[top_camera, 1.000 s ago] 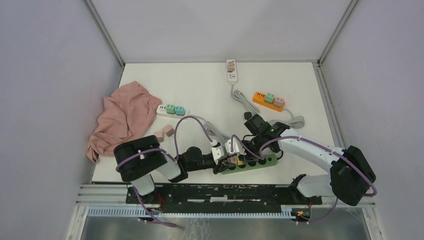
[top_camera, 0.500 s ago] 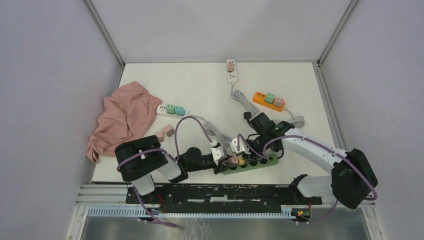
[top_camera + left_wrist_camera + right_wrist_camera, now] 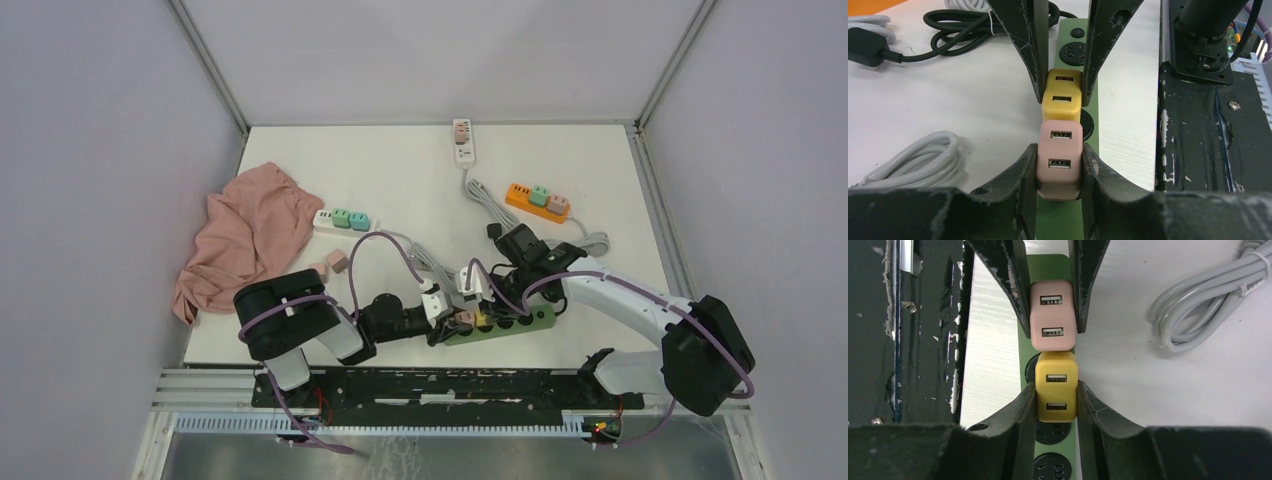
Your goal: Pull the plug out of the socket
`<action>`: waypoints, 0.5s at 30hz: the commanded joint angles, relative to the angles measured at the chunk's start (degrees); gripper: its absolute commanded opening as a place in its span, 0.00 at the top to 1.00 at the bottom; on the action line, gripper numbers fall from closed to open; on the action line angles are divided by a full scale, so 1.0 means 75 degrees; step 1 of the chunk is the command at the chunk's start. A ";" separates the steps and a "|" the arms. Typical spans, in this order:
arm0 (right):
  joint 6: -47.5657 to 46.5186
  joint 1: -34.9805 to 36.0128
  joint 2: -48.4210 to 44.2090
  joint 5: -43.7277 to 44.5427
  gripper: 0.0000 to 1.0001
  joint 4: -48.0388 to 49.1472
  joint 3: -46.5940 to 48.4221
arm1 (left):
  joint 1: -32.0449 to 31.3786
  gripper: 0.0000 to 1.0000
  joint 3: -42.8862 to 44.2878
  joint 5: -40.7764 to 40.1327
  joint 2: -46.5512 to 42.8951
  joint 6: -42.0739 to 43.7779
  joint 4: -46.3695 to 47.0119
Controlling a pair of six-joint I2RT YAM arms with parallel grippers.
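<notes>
A green power strip (image 3: pixel 512 324) lies along the table's near edge, with a pink plug (image 3: pixel 463 320) and a yellow plug (image 3: pixel 483 319) seated side by side in it. My left gripper (image 3: pixel 1059 156) is shut on the pink plug (image 3: pixel 1059 160), one finger on each side. My right gripper (image 3: pixel 1056 390) comes from the opposite end and is shut on the yellow plug (image 3: pixel 1056 385). The two plugs touch. Empty round sockets of the strip (image 3: pixel 1048 267) show beside the yellow plug.
Grey cable coils (image 3: pixel 1198 300) and a black cord (image 3: pixel 948 30) lie just behind the strip. Farther back are an orange strip (image 3: pixel 537 200), two white strips (image 3: pixel 463 140) (image 3: pixel 343 219), two loose pink plugs (image 3: pixel 328 265) and a pink cloth (image 3: pixel 245 235). The black front rail (image 3: pixel 1208 125) borders the strip.
The right wrist has shifted slightly back and left over the strip, its fingers settling on the yellow plug. The left arm and the pink plug have not moved.
</notes>
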 commanded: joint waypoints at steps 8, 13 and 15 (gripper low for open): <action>-0.3947 -0.0587 -0.0098 -0.1985 1.00 -0.2721 0.0300 | 0.0019 0.97 -0.0174 -0.0254 0.0164 0.0363 0.0060; -0.1753 -0.0282 -0.0402 -0.1465 1.00 -0.0799 0.0170 | 0.0016 0.97 -0.0109 -0.0218 0.0196 0.0289 0.0044; -0.0800 -0.0277 -0.0548 -0.0978 1.00 -0.0042 0.0162 | 0.0012 0.97 -0.0094 -0.0207 0.0207 0.0286 0.0029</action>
